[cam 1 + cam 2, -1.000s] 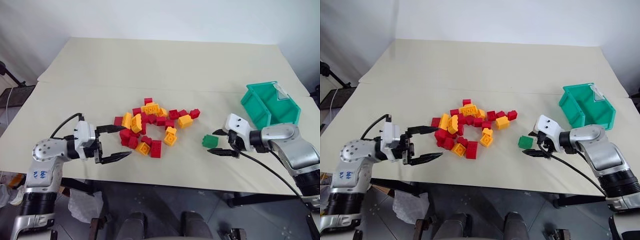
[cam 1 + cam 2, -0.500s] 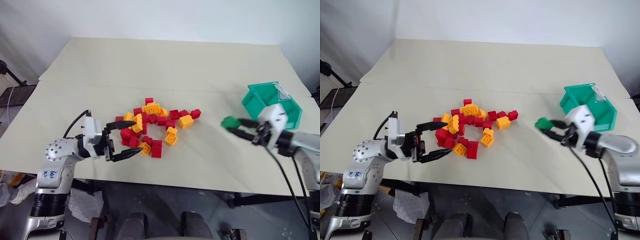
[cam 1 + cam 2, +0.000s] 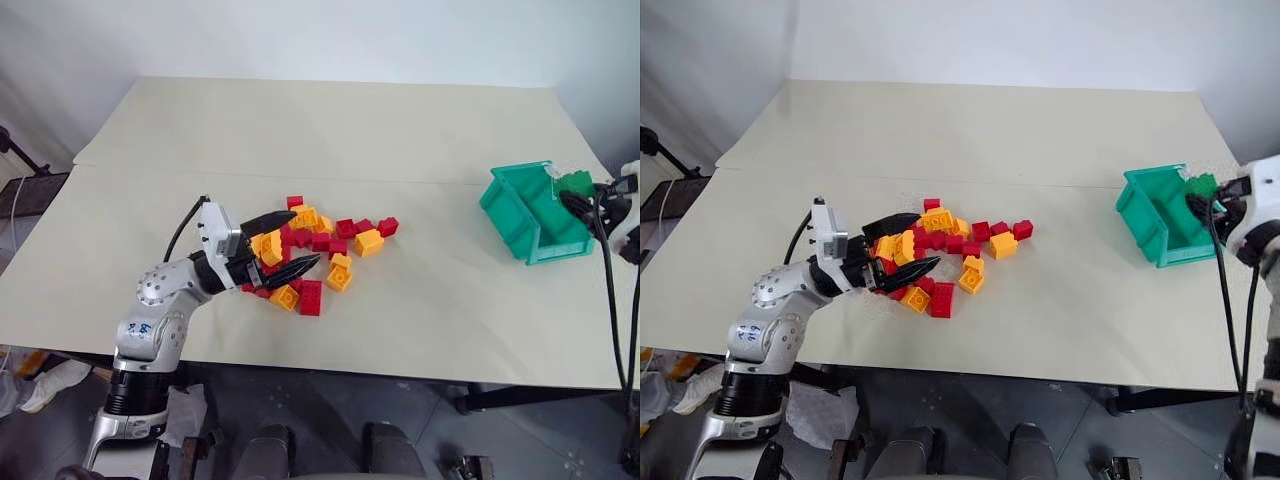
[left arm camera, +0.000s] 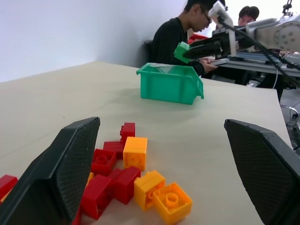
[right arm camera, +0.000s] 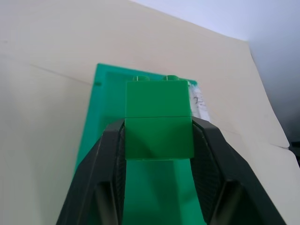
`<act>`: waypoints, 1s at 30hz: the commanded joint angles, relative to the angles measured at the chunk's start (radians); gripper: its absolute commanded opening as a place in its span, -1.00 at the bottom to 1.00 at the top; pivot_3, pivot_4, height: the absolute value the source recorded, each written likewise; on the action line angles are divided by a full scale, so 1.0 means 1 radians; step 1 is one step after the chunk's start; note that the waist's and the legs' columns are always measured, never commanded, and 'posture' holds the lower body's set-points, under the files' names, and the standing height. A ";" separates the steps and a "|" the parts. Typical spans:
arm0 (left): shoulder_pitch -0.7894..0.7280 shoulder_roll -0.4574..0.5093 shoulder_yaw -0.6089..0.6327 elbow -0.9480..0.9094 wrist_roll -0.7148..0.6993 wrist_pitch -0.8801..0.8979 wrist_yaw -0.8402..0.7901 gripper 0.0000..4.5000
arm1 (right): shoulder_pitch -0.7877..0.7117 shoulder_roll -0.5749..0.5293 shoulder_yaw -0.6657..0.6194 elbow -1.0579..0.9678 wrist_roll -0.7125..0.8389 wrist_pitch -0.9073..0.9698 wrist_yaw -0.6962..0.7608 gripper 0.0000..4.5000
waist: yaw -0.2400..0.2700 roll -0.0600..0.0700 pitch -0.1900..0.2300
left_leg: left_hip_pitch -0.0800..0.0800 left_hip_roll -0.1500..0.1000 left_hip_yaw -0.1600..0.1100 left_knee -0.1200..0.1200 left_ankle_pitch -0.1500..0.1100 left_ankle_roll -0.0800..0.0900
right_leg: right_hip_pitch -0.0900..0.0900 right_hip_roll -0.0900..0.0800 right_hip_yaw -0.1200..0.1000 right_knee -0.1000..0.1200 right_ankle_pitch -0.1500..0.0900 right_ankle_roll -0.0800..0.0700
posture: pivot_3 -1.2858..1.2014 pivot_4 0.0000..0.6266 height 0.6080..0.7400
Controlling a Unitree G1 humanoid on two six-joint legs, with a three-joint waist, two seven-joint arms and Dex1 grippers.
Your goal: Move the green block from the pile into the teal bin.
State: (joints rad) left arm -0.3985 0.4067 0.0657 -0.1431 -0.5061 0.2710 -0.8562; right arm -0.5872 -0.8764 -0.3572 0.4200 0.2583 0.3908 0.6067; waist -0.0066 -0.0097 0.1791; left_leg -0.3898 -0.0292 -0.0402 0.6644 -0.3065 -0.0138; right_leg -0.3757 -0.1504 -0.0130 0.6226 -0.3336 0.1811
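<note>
The green block (image 5: 158,96) is pinched between the fingers of my right gripper (image 3: 582,193), which is shut on it. It hangs just above the far right end of the teal bin (image 3: 512,214), clear of its walls. The bin stands near the table's right edge. In the left wrist view the block (image 4: 182,50) floats over the bin (image 4: 168,85). The pile (image 3: 318,245) of red and yellow-orange bricks lies mid-table. My left gripper (image 3: 306,237) stands wide open at the pile's left side, its fingers above the bricks, holding nothing.
The cream table (image 3: 330,130) is bare behind the pile and between pile and bin. A black cable (image 3: 608,290) trails down from my right arm past the table's right edge. People (image 4: 180,33) sit beyond the bin in the left wrist view.
My right gripper shut on the green block, lifted it off the table and carried it right, over the bin. The open left gripper moved right and rose, over the pile's left side.
</note>
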 commanded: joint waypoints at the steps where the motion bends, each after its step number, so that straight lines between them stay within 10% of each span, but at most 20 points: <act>1: -0.008 0.009 0.014 -0.041 -0.011 0.002 0.016 1.00 | -0.058 -0.007 0.019 0.097 -0.021 -0.031 0.002 -0.35 | 0.002 0.000 0.000 | 0.000 0.000 0.000 0.000 0.000 0.000 | 0.000 0.000 0.000 0.000 0.000 0.000 | 0.03 -0.52 1.00; 11: 0.040 0.066 0.038 -0.060 -0.006 -0.021 0.001 1.00 | -0.101 -0.016 0.033 0.183 -0.001 -0.125 0.091 0.99 | 0.003 0.000 0.000 | -0.001 0.000 0.007 0.000 0.000 0.000 | 0.000 0.000 -0.001 -0.002 0.000 0.000 | 0.03 -0.52 1.00; 30: 0.251 0.242 0.151 0.066 0.094 -0.265 -0.111 1.00 | 0.340 0.008 -0.039 -0.426 0.295 -0.208 0.520 0.99 | 0.005 0.001 0.001 | -0.001 0.003 0.008 -0.002 -0.001 -0.001 | 0.000 0.001 -0.002 -0.003 0.000 0.000 | 0.03 -0.52 1.00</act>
State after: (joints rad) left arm -0.1584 0.6346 0.1950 -0.0426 -0.4237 0.0382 -0.9584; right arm -0.2710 -0.8771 -0.3685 0.0646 0.5006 0.1650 1.1003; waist -0.0011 -0.0086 0.1799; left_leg -0.3904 -0.0260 -0.0324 0.6629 -0.3080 -0.0144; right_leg -0.3750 -0.1497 -0.0161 0.6198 -0.3335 0.1810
